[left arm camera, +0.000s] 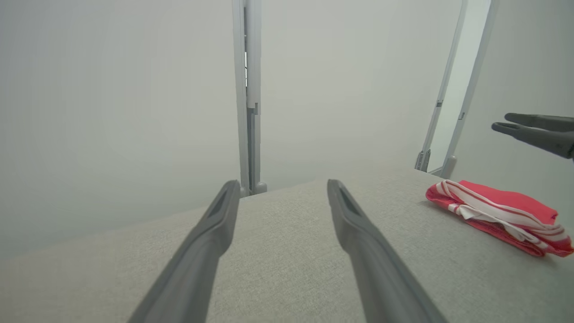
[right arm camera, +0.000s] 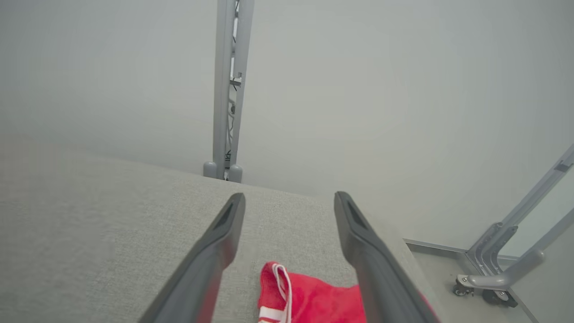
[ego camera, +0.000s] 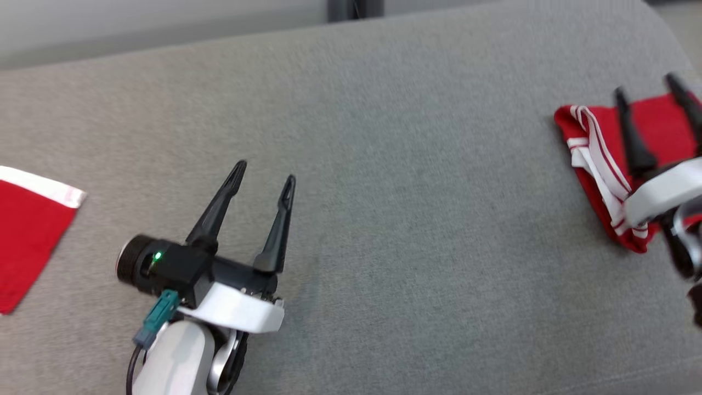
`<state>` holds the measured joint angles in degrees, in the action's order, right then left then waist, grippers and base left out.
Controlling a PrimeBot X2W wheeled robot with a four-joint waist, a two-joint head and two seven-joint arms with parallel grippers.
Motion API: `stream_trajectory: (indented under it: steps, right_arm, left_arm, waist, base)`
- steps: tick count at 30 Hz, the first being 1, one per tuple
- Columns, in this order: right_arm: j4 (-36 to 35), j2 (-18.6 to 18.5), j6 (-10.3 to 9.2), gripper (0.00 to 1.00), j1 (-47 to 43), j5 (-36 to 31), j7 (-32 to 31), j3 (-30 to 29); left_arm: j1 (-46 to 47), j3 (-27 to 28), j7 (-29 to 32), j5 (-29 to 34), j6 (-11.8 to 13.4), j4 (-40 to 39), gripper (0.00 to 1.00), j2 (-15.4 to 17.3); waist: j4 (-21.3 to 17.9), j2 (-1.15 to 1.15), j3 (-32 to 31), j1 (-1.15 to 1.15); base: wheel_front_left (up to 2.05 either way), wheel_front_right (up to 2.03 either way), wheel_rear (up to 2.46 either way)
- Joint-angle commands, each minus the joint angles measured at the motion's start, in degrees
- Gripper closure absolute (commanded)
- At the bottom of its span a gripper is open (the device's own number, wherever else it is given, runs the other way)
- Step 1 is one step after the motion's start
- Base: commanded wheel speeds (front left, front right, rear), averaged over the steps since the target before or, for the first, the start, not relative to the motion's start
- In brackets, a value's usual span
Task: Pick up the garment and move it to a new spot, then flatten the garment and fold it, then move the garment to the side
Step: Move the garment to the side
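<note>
The garment [ego camera: 661,131] is red with white striped trim and lies folded in a compact bundle at the far right of the grey fabric surface [ego camera: 384,164]. My right gripper [ego camera: 646,86] hovers over it, open, with nothing between its fingers. In the right wrist view the garment [right arm camera: 314,296] sits below and between the spread fingers of that gripper [right arm camera: 289,198]. My left gripper [ego camera: 265,172] stands open and empty at the lower left, well apart from the garment. Past its own open fingers [left arm camera: 282,186], the left wrist view shows the garment [left arm camera: 497,208] to the right, with the right gripper [left arm camera: 502,122] above it.
Another red cloth with a white band [ego camera: 27,236] lies flat at the left edge. The grey surface ends at a pale wall with a metal post [right arm camera: 228,89]. Beyond its right edge stands a frame leg on casters [right arm camera: 493,282].
</note>
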<state>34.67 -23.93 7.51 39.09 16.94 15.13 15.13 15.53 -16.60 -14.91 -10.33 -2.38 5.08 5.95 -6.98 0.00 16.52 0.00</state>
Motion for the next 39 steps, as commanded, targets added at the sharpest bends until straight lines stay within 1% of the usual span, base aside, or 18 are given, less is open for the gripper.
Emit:
stream_trajectory:
  steps: [1, 6, 12, 15, 19, 21, 22, 23, 30, 39]
  right_arm:
    - [-1.74, 0.54, -0.04, 0.00, -2.27, 0.21, -0.38, 0.02]
    - [-9.30, 3.81, -0.04, 0.00, -10.01, 1.08, -0.72, -1.83]
    - [-16.95, 9.25, -0.04, 0.00, -19.56, 0.40, -0.57, -5.45]
    - [-18.76, 11.11, -0.04, 0.00, -23.26, -2.02, -0.44, -6.51]
    - [-21.35, 15.32, -0.04, 0.00, -28.16, -3.54, -0.19, -8.40]
    - [-22.32, 16.67, -0.04, 0.00, -29.68, -4.44, -0.03, -8.78]
    - [-22.32, 16.67, -0.04, 0.00, -29.68, -4.44, -0.03, -8.78]
    - [-22.94, 17.85, -0.04, 0.00, -30.97, -4.52, 0.11, -9.68]
    - [-23.90, 19.65, -0.04, 0.00, -32.68, -6.25, 0.18, -10.41]
    - [-24.69, 20.57, -0.04, 0.00, -32.93, -6.96, 0.21, -10.73]
  left_arm:
    - [-1.48, 0.85, -0.26, -0.56, 0.50, -0.11, 0.00, -0.18]
    - [-5.19, 3.56, -0.27, -0.98, 0.83, 0.33, 0.00, -0.63]
    - [-8.61, 6.30, -0.28, -1.30, 0.81, 0.71, 0.00, -1.61]
    - [-10.28, 7.45, -0.28, -1.23, 0.79, 0.73, 0.00, -2.08]
    - [-13.18, 8.48, -0.28, -1.08, 0.25, 1.00, 0.00, -2.57]
    - [-13.91, 8.92, -0.28, -0.92, 0.17, 1.10, 0.00, -2.74]
    - [-13.91, 8.92, -0.28, -0.92, 0.17, 1.10, 0.00, -2.74]
    - [-14.45, 9.15, -0.28, -0.73, -0.03, 1.12, 0.00, -2.82]
    - [-15.53, 9.50, -0.29, -0.79, -0.42, 1.26, 0.00, -2.95]
    - [-15.37, 8.79, -0.29, -1.84, 0.43, 0.90, 0.00, -2.95]
  waist:
    - [2.95, 0.00, -4.42, 0.00]
    - [5.69, 0.00, -8.12, 0.00]
    - [8.61, 0.00, -10.81, 0.00]
    - [9.36, 0.00, -11.71, 0.00]
    - [10.01, 0.00, -13.38, 0.00]
    - [10.07, 0.00, -13.70, 0.00]
    - [10.07, 0.00, -13.70, 0.00]
    - [10.14, 0.00, -13.99, 0.00]
    - [9.92, 0.00, -14.45, 0.00]
    - [9.46, 0.00, -14.24, 0.00]
  base:
    - [0.00, 0.00, 0.00]
    - [0.00, 0.00, 0.00]
    - [0.00, 0.00, 0.00]
    - [0.00, 0.00, 0.00]
    - [0.00, 0.00, 0.00]
    - [0.00, 0.00, 0.00]
    - [0.00, 0.00, 0.00]
    - [0.00, 0.00, 0.00]
    - [0.00, 0.00, 0.00]
    - [0.00, 0.00, 0.00]
